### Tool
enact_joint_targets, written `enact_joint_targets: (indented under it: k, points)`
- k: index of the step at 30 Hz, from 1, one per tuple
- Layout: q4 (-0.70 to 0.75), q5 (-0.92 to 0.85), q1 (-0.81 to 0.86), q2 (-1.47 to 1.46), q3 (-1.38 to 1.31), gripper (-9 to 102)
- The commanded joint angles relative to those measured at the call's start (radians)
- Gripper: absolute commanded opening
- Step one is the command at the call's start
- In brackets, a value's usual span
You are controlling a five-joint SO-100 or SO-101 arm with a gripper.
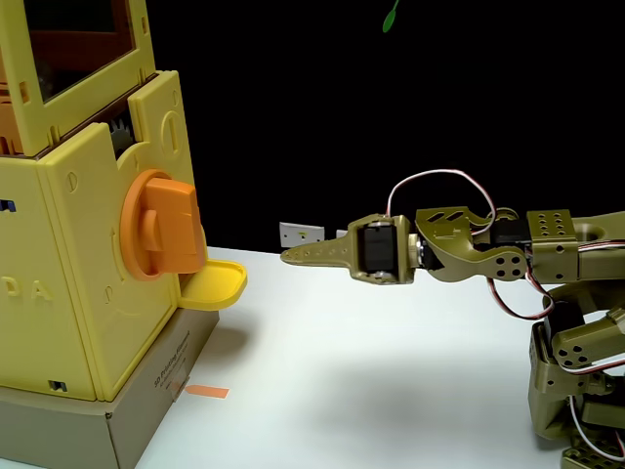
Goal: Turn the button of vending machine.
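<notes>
In the fixed view the vending machine point(73, 283) is standing at the left side of the picture, a tall yellow plastic box with an orange-tinted window point(78, 39) in its upper part and embossed letters showing faintly on the face turned to the left. It is sitting on a cardboard base point(146, 401), which is resting on the white bench point(371, 371). The button point(161, 227) is sticking out from the machine's right-facing side, about halfway up: a round orange disc with a thick rectangular bar across it, and the bar is standing nearly upright. Just below the button a small yellow curved tray point(213, 285) is jutting out over the bench. A small orange strip point(206, 392) is lying flat on the bench beside the cardboard base.

The olive-green arm point(547, 293) is reaching in from the right edge, its forearm lying roughly level above the bench, with red and white wires point(439, 181) looping over the wrist. The gripper point(293, 256) is pointing left toward the machine, at about the height of the tray and a little lower than the button. Its fingers point(317, 254) are appearing as one tapering point from this side, so whether they are pressed together or slightly apart cannot be told. The tip is hanging in the air well apart from the button and the tray, touching nothing. Behind the fingers, a small white block point(301, 234) is sitting at the far edge of the bench against the black background.
</notes>
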Motion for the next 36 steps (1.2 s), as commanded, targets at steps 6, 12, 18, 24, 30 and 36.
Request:
enact_joint_targets:
  k: [6,12,18,24,30,36]
  points:
    - [-0.788,-0.216,-0.003,-0.052,0.302,3]
    - [-0.818,-0.250,0.012,-0.080,0.290,9]
    - [-0.706,-0.282,0.023,-0.153,0.199,14]
    - [-0.604,-0.324,0.063,-0.333,0.025,30]
    - [-0.546,-0.328,0.135,-0.495,-0.138,40]
    - [-0.525,-0.313,0.160,-0.647,-0.273,43]
